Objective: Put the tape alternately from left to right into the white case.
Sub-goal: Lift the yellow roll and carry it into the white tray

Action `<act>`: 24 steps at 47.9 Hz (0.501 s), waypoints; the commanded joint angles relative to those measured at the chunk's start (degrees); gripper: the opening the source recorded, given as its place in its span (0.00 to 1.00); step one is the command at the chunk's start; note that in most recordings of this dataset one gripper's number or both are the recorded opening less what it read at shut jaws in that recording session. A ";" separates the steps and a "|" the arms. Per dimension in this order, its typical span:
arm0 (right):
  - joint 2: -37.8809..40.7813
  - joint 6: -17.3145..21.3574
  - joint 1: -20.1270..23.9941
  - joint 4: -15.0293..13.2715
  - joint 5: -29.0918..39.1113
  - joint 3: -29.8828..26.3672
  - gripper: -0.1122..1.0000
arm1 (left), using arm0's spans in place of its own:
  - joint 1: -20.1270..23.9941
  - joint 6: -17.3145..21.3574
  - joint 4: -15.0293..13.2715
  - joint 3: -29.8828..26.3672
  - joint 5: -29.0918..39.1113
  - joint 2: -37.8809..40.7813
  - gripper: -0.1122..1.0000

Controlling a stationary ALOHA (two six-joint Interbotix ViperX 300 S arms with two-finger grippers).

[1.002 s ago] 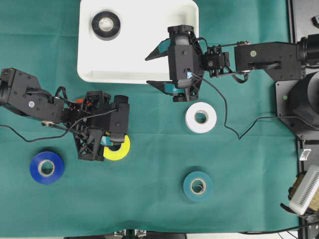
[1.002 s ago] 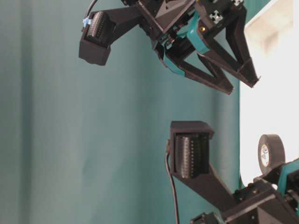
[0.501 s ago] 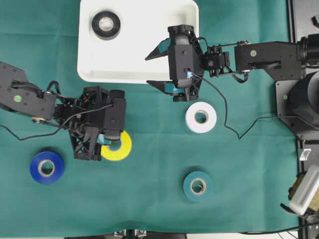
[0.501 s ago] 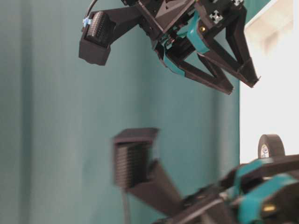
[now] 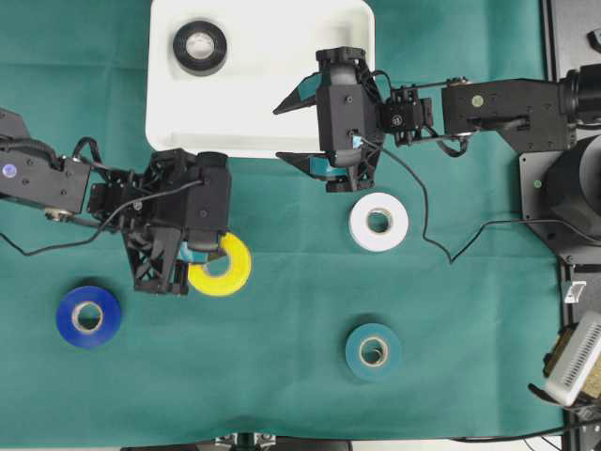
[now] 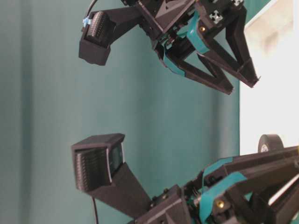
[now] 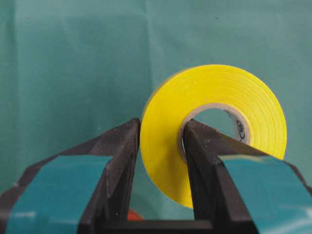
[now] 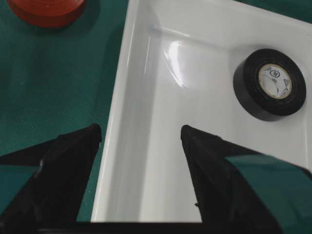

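Overhead view: the left gripper [image 5: 199, 256] held the yellow roll [image 5: 222, 267] clamped through its wall, one finger in the core. The roll sat just below the near rim of the white case [image 5: 169, 141], over the green cloth [image 5: 282, 376]. The black roll [image 5: 199, 47] lay inside the case at its far left corner. The blue roll [image 5: 87, 317], teal roll [image 5: 373, 351] and white roll [image 5: 378, 221] lay on the cloth, well apart. The right gripper [image 5: 299, 130] stood wide open and empty over the case's near edge.

Table-level view: the right gripper [image 6: 240, 81] hung open above; the left arm's camera block [image 6: 100, 161] was tilted.

Left wrist view: the fingers [image 7: 119, 161] pinched only a narrow band of the yellow roll [image 7: 214, 131]; it was held roughly flat.

Right wrist view: open jaws straddled the case rim [image 8: 119, 122]; a red roll [image 8: 46, 9] lay outside on the cloth.

Risk: the thin pinch could let the roll pivot or slip during transfer; the left arm could also crowd the right gripper near the case.

Versus a second earlier: the left arm had drawn back and up, and the yellow roll had shifted slightly toward the case; the right arm was unchanged.
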 commanded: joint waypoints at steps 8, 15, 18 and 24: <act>-1.32 0.09 0.09 0.00 -0.26 -0.62 0.73 | 4.75 3.87 0.26 -1.41 0.26 -2.02 0.08; -1.41 0.09 0.09 0.00 -0.26 -0.62 0.73 | 8.70 8.44 0.18 -1.49 -0.18 -2.02 0.08; -1.32 0.09 0.18 0.00 -0.35 -0.62 0.73 | 10.28 10.28 0.26 -1.67 -0.70 -1.85 0.08; -1.41 0.09 0.18 0.00 -0.26 -0.62 0.73 | 12.83 13.36 0.18 -2.20 -1.49 -1.41 0.08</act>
